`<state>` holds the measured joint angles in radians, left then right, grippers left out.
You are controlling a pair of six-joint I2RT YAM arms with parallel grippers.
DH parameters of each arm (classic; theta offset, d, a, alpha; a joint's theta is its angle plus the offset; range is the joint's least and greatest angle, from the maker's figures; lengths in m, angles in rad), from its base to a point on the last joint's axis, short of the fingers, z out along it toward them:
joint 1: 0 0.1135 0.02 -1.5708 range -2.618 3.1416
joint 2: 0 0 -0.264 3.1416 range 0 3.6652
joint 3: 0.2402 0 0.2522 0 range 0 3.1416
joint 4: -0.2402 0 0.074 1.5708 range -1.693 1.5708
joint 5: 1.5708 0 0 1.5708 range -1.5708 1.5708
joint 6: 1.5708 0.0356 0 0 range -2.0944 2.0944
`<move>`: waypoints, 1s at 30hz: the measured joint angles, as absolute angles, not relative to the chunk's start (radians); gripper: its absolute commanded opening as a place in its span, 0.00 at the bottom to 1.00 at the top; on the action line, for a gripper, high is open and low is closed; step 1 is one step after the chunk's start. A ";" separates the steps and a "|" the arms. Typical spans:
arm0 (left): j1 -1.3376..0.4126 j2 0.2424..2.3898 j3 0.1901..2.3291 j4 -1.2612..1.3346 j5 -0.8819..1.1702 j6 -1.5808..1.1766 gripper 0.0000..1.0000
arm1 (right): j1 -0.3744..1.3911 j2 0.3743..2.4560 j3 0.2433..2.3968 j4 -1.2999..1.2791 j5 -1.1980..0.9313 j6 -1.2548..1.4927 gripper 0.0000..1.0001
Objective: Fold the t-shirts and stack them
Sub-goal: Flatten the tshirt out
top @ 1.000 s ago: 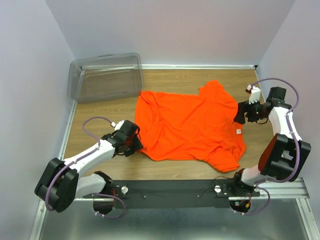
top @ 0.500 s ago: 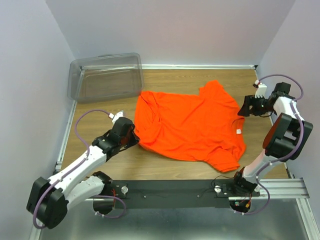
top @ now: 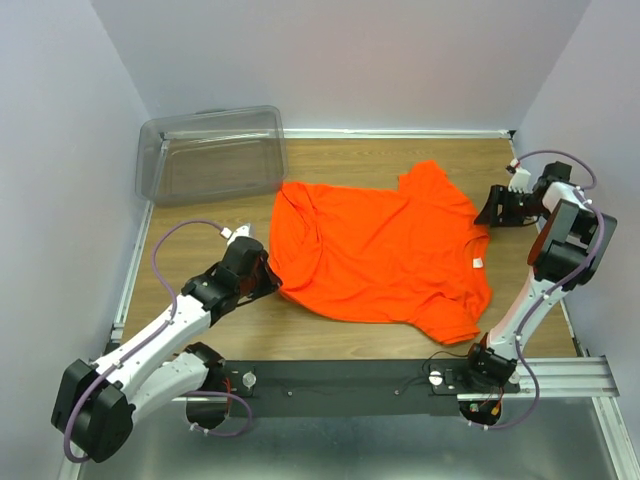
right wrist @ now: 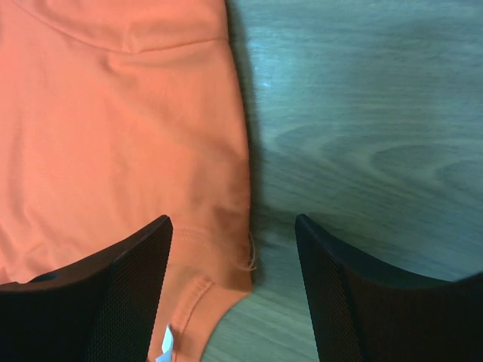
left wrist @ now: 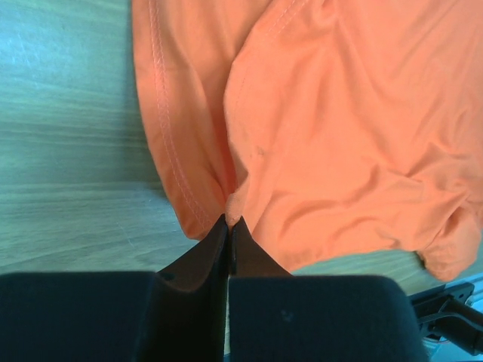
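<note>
A bright orange t-shirt (top: 380, 250) lies spread and wrinkled on the wooden table, its small white neck tag (top: 477, 263) near the right edge. My left gripper (top: 268, 283) is at the shirt's lower left edge. In the left wrist view it (left wrist: 230, 222) is shut, and a small fold of the shirt's hem (left wrist: 339, 136) is pinched at the fingertips. My right gripper (top: 492, 212) hangs at the shirt's right edge by the collar. In the right wrist view it (right wrist: 232, 220) is open and straddles the cloth edge (right wrist: 113, 128) above the tag (right wrist: 167, 343), holding nothing.
A clear plastic bin (top: 212, 152) stands at the back left of the table. Pale walls close in the left, back and right sides. A black rail (top: 340, 378) with the arm bases runs along the near edge.
My left gripper has shut on the shirt's lower left hem. The right arm has come down toward the table, and its jaws have narrowed a little while staying open.
</note>
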<state>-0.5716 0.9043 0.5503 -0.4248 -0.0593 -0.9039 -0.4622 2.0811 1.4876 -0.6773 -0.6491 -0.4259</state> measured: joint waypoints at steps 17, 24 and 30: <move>-0.572 1.013 0.525 -0.398 -0.028 -0.893 0.07 | -0.473 2.092 1.509 -0.686 -0.527 -0.423 0.01; -0.572 1.064 0.525 -0.387 -0.016 -0.883 0.08 | -0.562 2.075 1.597 -0.673 -0.430 -0.448 0.01; -0.572 1.093 0.525 -0.375 0.002 -0.871 0.14 | -0.573 2.070 1.596 -0.674 -0.393 -0.483 0.01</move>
